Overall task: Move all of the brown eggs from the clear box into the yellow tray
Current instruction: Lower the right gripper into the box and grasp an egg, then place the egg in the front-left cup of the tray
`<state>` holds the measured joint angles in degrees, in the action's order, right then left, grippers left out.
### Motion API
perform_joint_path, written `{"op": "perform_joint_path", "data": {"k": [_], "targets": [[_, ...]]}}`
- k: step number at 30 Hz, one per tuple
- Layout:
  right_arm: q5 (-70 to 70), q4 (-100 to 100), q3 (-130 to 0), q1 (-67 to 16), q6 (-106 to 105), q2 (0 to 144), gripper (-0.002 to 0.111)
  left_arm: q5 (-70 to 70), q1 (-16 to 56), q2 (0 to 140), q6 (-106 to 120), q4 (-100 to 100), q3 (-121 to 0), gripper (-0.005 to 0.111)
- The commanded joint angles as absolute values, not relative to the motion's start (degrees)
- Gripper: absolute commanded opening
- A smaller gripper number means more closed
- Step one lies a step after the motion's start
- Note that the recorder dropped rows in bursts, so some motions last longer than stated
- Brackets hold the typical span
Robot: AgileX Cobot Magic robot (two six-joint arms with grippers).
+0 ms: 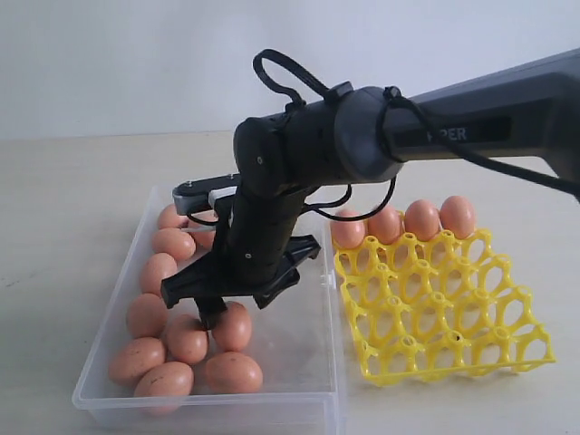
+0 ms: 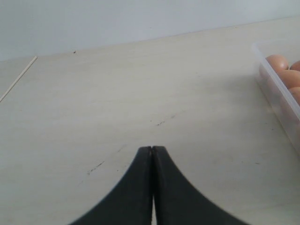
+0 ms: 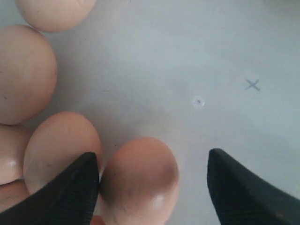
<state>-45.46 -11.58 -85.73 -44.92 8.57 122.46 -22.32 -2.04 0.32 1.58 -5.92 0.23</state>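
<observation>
Several brown eggs (image 1: 166, 340) lie along the left side and front of the clear box (image 1: 333, 362). My right gripper (image 1: 231, 306) hangs low inside the box, open, straddling one egg (image 3: 140, 180). One fingertip (image 3: 86, 168) is right against that egg's side, and the other fingertip (image 3: 220, 164) stands apart from it. Several more eggs (image 1: 421, 218) fill the back row of the yellow tray (image 1: 453, 317), right of the box. My left gripper (image 2: 152, 149) is shut on nothing, above bare table beside the box's wall (image 2: 276, 89); it is out of the exterior view.
The right arm (image 1: 471, 118) reaches in from the right, over the tray's back row. Its cable (image 1: 281, 72) loops above the wrist. The tray's front cups (image 1: 426, 344) hold nothing. The right part of the box floor (image 1: 294, 335) is bare.
</observation>
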Motion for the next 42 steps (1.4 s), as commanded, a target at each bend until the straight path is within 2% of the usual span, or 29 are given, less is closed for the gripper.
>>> {"op": "perform_joint_path", "data": {"k": [1,3,6,7,10,13,20,24,29,42], "targets": [[-45.52,-16.65,-86.06,-44.98,6.93,124.26,0.059,-21.79,-1.72,0.00,1.32,-5.78,0.00,0.000],[-45.08,-16.84,-86.06,-44.98,6.65,124.62,0.050,-21.79,-1.72,0.00,1.32,-5.78,0.00,0.000],[-44.81,-14.36,-86.06,-44.98,6.65,124.29,0.016,-21.79,-1.72,0.00,1.32,-5.78,0.00,0.000],[-44.81,-13.05,-86.06,-44.98,6.65,123.70,0.002,-21.79,-1.72,0.00,1.32,-5.78,0.00,0.000],[-41.34,-8.47,-84.53,-44.14,6.65,120.44,0.000,-21.79,-1.72,0.00,1.32,-5.78,0.00,0.000],[-31.21,-3.94,-78.94,-42.80,6.65,114.95,0.000,-21.79,-1.72,0.00,1.32,-5.78,0.00,0.000],[5.12,-2.98,-54.64,-36.61,3.98,101.28,0.000,-21.79,-1.72,0.00,1.32,-5.78,0.00,0.000],[19.28,-4.53,-44.67,-32.90,-2.28,98.22,0.000,-21.79,-1.72,0.00,1.32,-5.78,0.00,0.000],[27.60,-5.33,-39.01,-29.98,-3.74,99.21,0.000,-21.79,-1.72,0.00,1.32,-5.78,0.00,0.000],[32.07,-6.84,-38.70,-29.87,-4.08,105.46,0.000,-21.79,-1.72,0.00,1.32,-5.78,0.00,0.000]]}}
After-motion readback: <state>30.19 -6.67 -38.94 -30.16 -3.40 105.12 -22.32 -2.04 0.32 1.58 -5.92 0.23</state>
